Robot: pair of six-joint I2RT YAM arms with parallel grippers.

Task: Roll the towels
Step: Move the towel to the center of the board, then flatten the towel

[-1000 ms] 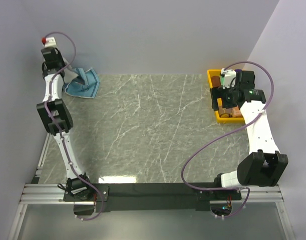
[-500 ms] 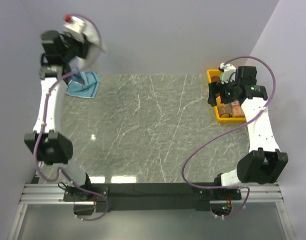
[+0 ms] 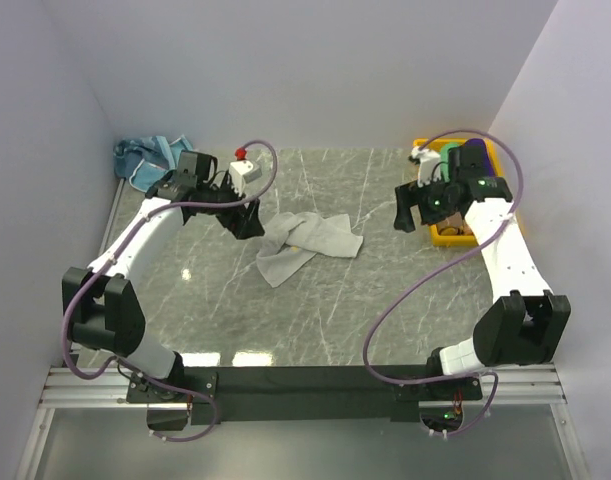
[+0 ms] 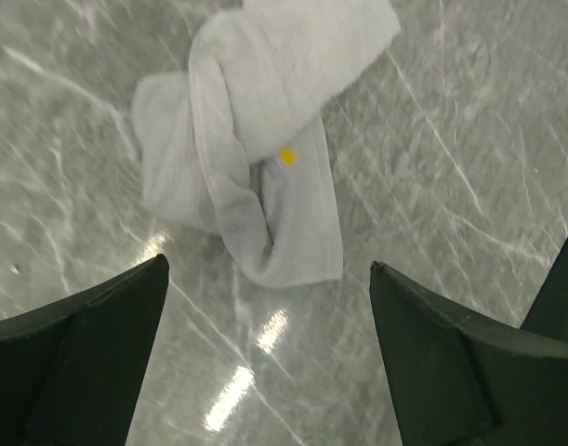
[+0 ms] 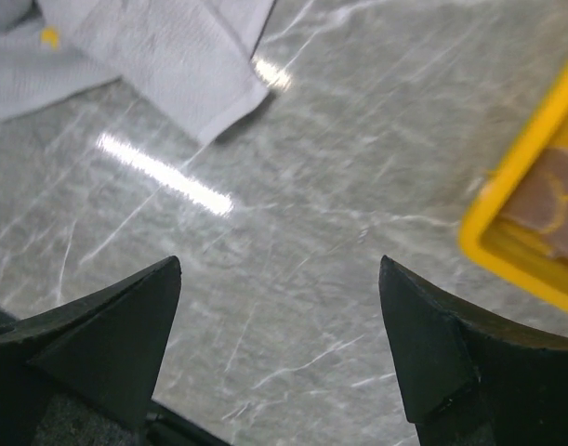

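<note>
A crumpled pale grey towel (image 3: 307, 240) lies on the marble table near the middle; a small yellow tag (image 4: 286, 156) shows in its folds. My left gripper (image 3: 247, 222) hovers just left of it, open and empty, and in the left wrist view the towel (image 4: 256, 139) lies beyond the fingertips (image 4: 270, 269). My right gripper (image 3: 405, 210) is open over bare table left of the yellow bin, and the right wrist view shows a towel corner (image 5: 163, 46) ahead. More blue towels (image 3: 145, 155) lie bunched at the back left corner.
The yellow bin (image 3: 449, 238) stands at the right edge, partly hidden by my right arm, with green (image 3: 453, 156) and purple (image 3: 478, 156) rolls in it. In the right wrist view its rim (image 5: 521, 200) and a brown roll (image 5: 555, 193) show. Walls close off the left and right.
My left arm swung from the back left corner to the middle, brought the grey towel along and opened, leaving it on the table. The right gripper moved left from above the bin's left edge.
</note>
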